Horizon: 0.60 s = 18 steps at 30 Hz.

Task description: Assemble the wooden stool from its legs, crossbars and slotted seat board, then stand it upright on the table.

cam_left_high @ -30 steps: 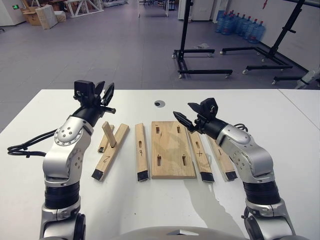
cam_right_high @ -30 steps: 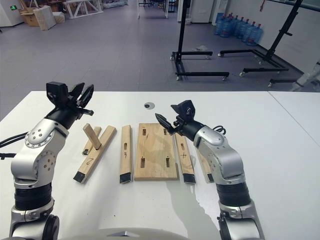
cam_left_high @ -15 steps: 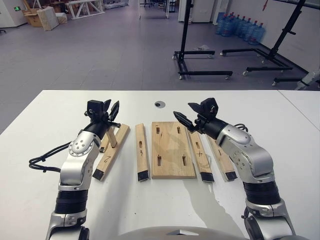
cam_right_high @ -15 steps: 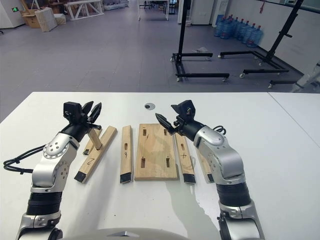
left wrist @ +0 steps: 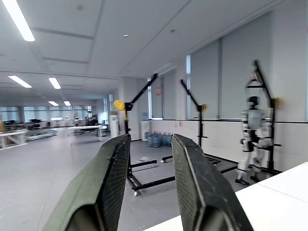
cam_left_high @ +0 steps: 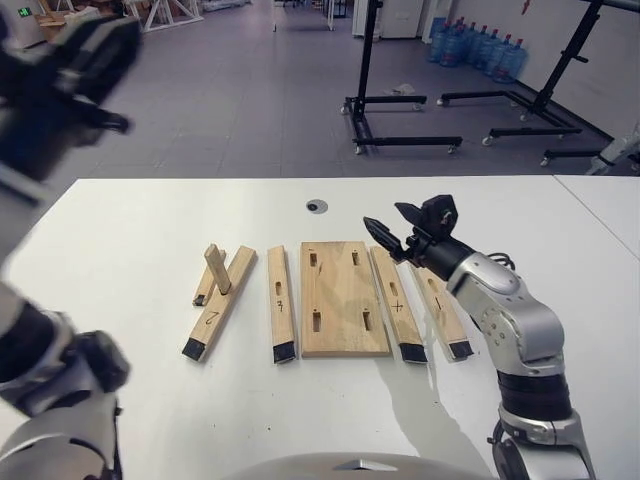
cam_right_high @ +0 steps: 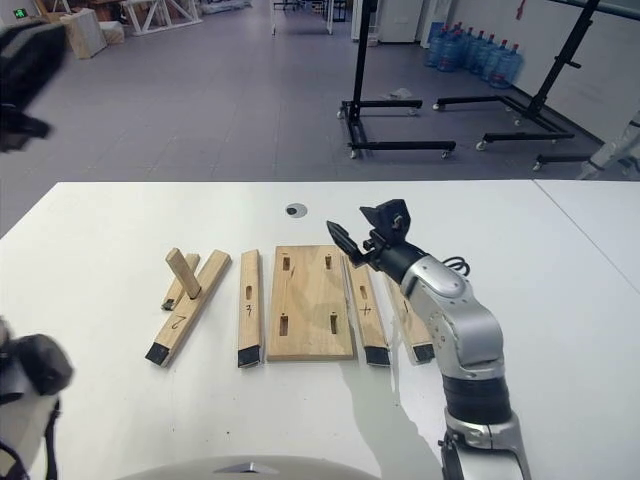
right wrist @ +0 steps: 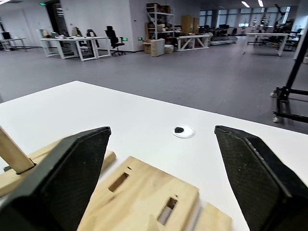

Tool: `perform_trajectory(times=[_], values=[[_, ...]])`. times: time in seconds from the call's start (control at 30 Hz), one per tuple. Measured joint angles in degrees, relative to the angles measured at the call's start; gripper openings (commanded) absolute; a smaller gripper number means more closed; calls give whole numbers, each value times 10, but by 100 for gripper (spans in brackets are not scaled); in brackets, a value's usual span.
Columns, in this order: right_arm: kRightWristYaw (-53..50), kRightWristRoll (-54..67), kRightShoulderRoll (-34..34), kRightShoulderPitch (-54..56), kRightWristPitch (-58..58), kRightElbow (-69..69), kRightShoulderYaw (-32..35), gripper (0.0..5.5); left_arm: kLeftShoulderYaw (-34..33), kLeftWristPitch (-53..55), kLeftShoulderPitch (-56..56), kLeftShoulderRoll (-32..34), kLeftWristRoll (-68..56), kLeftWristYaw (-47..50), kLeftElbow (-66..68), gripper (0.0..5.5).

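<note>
Stool seat board (cam_left_high: 345,298) flat at mid-table (cam_left_high: 130,230), slots up, with legs (cam_left_high: 281,315) lying loose on both sides and a short crossbar (cam_left_high: 217,268) standing up in the slot of the leg (cam_left_high: 222,303) marked 2. Nothing else joined, nothing shifted. Left gripper (cam_left_high: 90,60) now swung up high, well clear of that crossbar, fingers narrowly parted and holding nothing. Right gripper (cam_left_high: 385,216) drawn slightly aside, hovering wide open and empty near the board's far right corner, over the neighbouring leg. Reads as a reach abandoned, not a grasp; assembly just begun, next pick still to come.
</note>
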<state>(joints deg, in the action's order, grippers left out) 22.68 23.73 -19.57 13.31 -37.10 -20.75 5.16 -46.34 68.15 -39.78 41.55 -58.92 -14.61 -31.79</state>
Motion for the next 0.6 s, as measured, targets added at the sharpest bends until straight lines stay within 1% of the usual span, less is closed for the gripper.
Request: perform_trajectory(times=[0.03, 0.07, 0.1, 0.17, 0.2, 0.27, 0.3, 0.33, 0.4, 0.47, 0.6], values=[[0, 3, -4, -11, -2, -6, 13, 399, -56, 11, 40, 41, -25, -53, 31, 151], [0, 5, -16, -26, -3, -9, 31, 399, -102, 19, 103, 72, -34, -110, 58, 151], [1, 7, -22, -32, -3, -10, 41, 399, -119, 20, 156, 88, -33, -153, 67, 151], [3, 10, -34, -39, -3, -11, 56, 399, -116, 14, 286, 101, -12, -245, 73, 151], [4, 10, -39, -41, -3, -11, 63, 399, -105, 9, 336, 98, -1, -271, 69, 151], [3, 11, -47, -44, -3, -12, 70, 399, -64, -10, 452, 56, 13, -309, 33, 151], [2, 11, -47, -44, -3, -12, 70, 399, -19, -23, 509, 8, 31, -303, 8, 151], [1, 11, -46, -44, -3, -11, 66, 399, 9, -38, 530, -17, 49, -289, 3, 151], [-4, 10, -39, -44, -3, -13, 57, 399, 52, -66, 537, -42, 86, -242, -11, 151], [-9, 10, -27, -44, -3, -14, 40, 399, 108, -84, 538, -75, 121, -187, -30, 151], [-14, 10, -21, -43, -3, -16, 32, 399, 176, -102, 532, -100, 178, -95, -56, 151]])
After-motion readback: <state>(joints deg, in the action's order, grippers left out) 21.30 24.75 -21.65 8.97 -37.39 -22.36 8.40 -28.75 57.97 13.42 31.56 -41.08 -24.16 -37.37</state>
